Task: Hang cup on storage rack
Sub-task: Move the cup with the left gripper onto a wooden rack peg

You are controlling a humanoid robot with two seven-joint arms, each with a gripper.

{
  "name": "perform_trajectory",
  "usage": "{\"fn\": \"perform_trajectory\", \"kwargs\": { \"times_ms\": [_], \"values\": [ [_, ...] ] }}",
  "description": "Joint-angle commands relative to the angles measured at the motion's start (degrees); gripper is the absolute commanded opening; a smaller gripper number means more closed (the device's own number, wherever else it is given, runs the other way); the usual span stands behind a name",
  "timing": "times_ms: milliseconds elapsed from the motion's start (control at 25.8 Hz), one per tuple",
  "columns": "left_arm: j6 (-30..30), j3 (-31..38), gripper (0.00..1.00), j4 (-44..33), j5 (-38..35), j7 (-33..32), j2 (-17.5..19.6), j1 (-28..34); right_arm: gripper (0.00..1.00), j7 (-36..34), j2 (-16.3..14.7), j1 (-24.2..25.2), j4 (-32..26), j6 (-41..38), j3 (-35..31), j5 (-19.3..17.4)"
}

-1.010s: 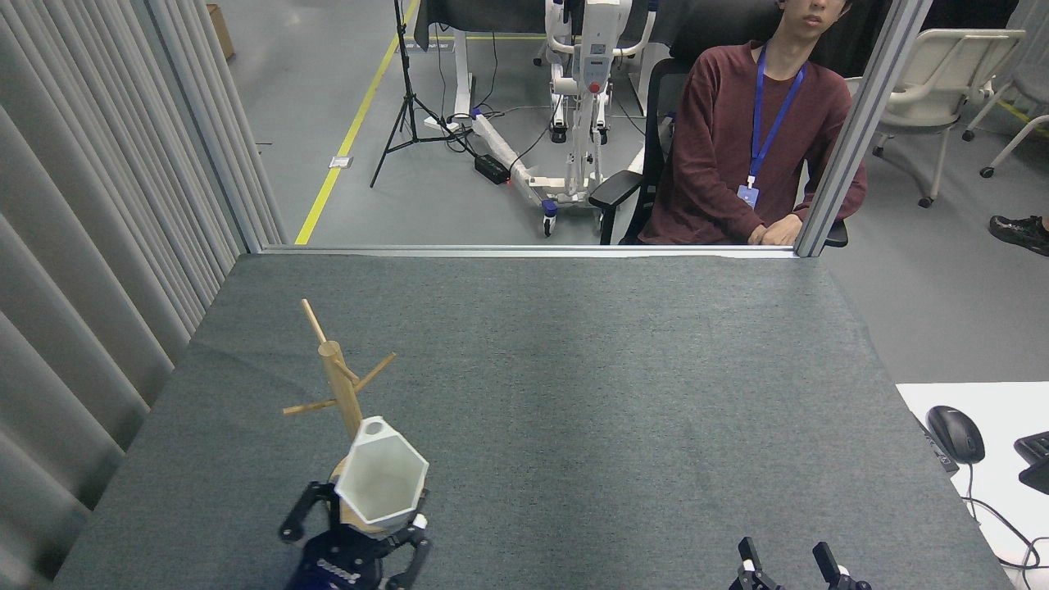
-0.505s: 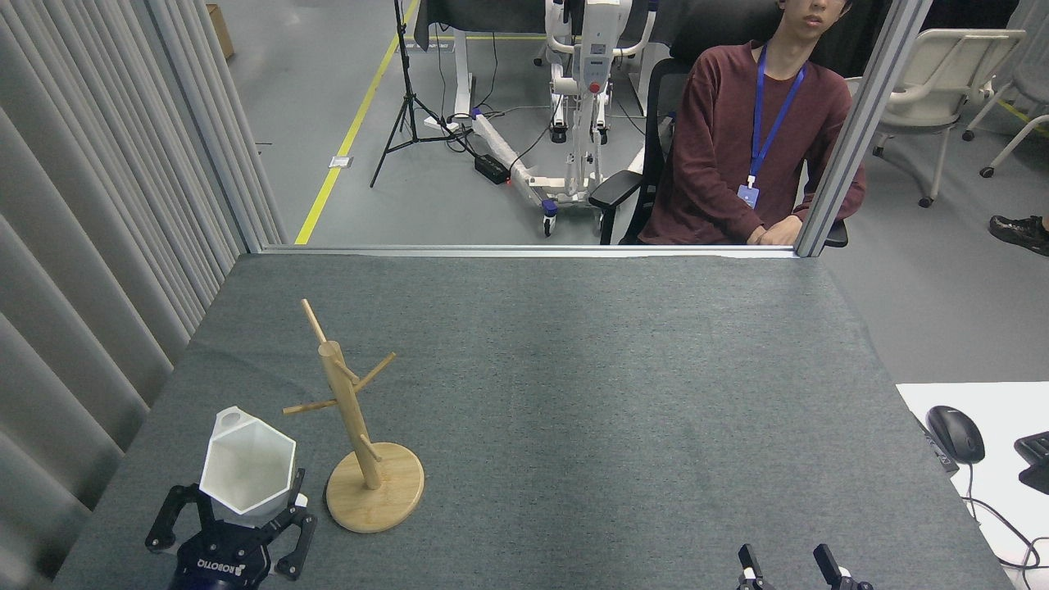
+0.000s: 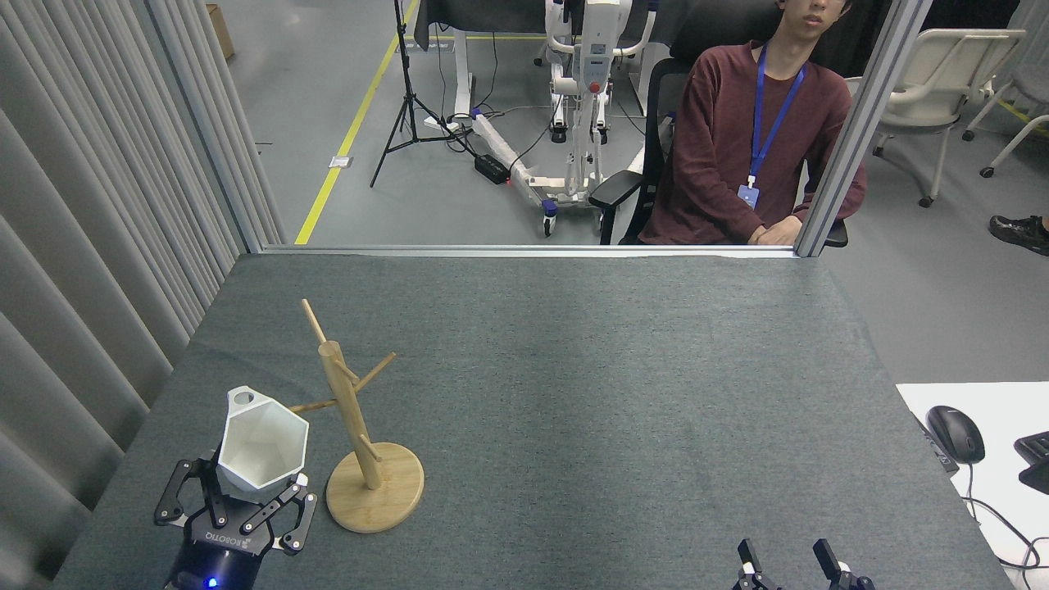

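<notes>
The white faceted cup (image 3: pixel 264 442) is held mouth-up near the table's front left, its rim tab with the round hole (image 3: pixel 242 399) pointing away from me. My left gripper (image 3: pixel 250 492) is shut on the cup's lower body from below. The bamboo storage rack (image 3: pixel 351 414) stands just right of the cup on its round base (image 3: pixel 393 496). The outer end of its left peg (image 3: pixel 315 404) is hidden behind the cup's rim. My right gripper (image 3: pixel 791 564) sits at the bottom edge on the right, open, with nothing between its fingers.
The grey felt table (image 3: pixel 615 385) stretches to the far edge. A seated person (image 3: pixel 737 147) is behind it, beside a metal post (image 3: pixel 852 139). A curtain (image 3: pixel 82 246) lines the left side. A mouse (image 3: pixel 955 433) lies on a white desk at right.
My left gripper carried the cup from in front of the rack's base to the left of the rack, then slightly forward and toward the left peg. The right gripper stayed put.
</notes>
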Motion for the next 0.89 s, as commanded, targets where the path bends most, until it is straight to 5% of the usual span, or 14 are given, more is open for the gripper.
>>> {"fn": "perform_trajectory", "kwargs": {
  "times_ms": [0,427,466,505,544,854],
  "values": [
    [-0.2,-1.3,0.63,0.1,-1.6,0.0,-0.1,-0.4,0.99,0.3,0.0,-0.4,0.1,0.1,0.0,0.0],
    [-0.3,-5.6,0.65,5.8,-10.2,0.3,-0.1,-4.0,0.99,0.2,0.4,-1.0,0.1,-0.1,-0.1,-0.2],
    [-0.2,-5.6,0.73,6.2,-10.2,0.4,-0.1,-4.2,0.99,0.2,0.4,-1.0,0.1,-0.1,-0.1,-0.2],
    [-0.1,-5.5,0.95,6.7,-10.1,0.4,-0.1,-4.3,0.99,0.2,0.5,-1.0,0.1,-0.1,-0.1,-0.2],
    [-0.2,-5.5,1.00,7.0,-10.0,0.4,-0.1,-4.4,0.99,0.2,0.6,-1.0,0.1,-0.2,-0.1,-0.2],
    [-2.8,-3.8,1.00,5.9,-7.0,1.8,0.2,0.3,0.99,0.2,0.2,-1.6,0.3,-0.2,0.0,-0.2]
  ]
}}
